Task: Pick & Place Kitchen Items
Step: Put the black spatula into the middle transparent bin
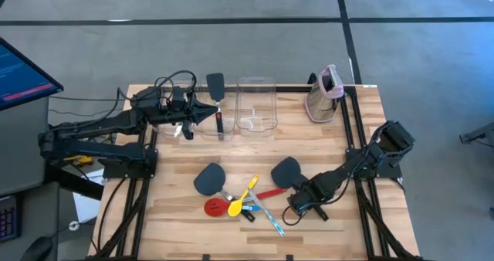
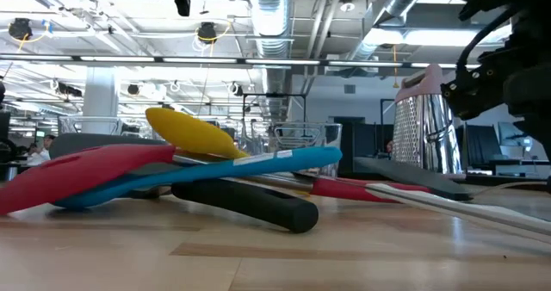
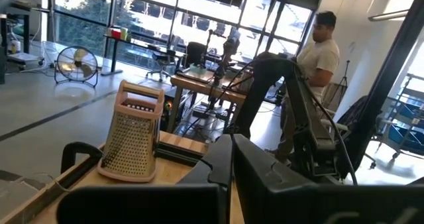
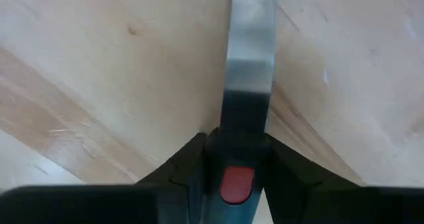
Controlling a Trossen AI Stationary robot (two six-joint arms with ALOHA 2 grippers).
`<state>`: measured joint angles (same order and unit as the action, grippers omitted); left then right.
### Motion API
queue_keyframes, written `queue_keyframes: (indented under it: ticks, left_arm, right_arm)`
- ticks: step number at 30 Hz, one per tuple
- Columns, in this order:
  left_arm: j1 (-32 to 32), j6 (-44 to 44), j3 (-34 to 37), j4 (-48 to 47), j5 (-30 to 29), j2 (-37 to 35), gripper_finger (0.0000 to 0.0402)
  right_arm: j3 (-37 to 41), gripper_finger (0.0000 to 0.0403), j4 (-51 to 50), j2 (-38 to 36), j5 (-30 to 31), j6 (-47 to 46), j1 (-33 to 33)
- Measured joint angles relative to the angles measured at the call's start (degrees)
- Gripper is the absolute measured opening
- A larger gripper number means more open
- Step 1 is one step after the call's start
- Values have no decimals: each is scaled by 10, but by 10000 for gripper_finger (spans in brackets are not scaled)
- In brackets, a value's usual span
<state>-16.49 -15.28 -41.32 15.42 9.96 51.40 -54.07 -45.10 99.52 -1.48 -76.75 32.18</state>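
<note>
My right gripper point(image 1: 299, 201) clamping spatula point(image 1: 287, 171) handle on tabletop point(image 1: 363, 230). Left gripper point(image 1: 207, 113) closed, hovering over bins point(image 1: 256, 104), one spatula point(image 1: 217, 93) lying there. Spoon pile point(image 1: 235, 205) remaining.

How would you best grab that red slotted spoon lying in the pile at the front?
Probably by the rounded red bowl, from straight above. The red slotted spoon lies tilted with its bowl poking out at the pile's left edge, while its handle runs under the yellow spoon and blue spoon.

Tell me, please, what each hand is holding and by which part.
The right hand grips a spatula at its handle, where the silvery neck begins. The left hand is shut near the bins; no held item shows.
</note>
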Motion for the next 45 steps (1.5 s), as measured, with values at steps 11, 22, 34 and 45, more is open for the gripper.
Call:
queue_keyframes:
  ticks: [11,22,34,45]
  left_arm:
    - [0,0,0,0,0,0,2]
    - [0,0,0,1,0,0,2]
    - [0,0,0,2,0,0,2]
    - [0,-32,0,74,-46,19,2]
  right_arm:
    - [-48,109,-99,-14,12,12,1]
    - [-65,109,-174,-133,145,-10,-16]
    - [-65,108,-263,-250,282,-22,-69]
    - [-107,108,-286,-229,451,55,-145]
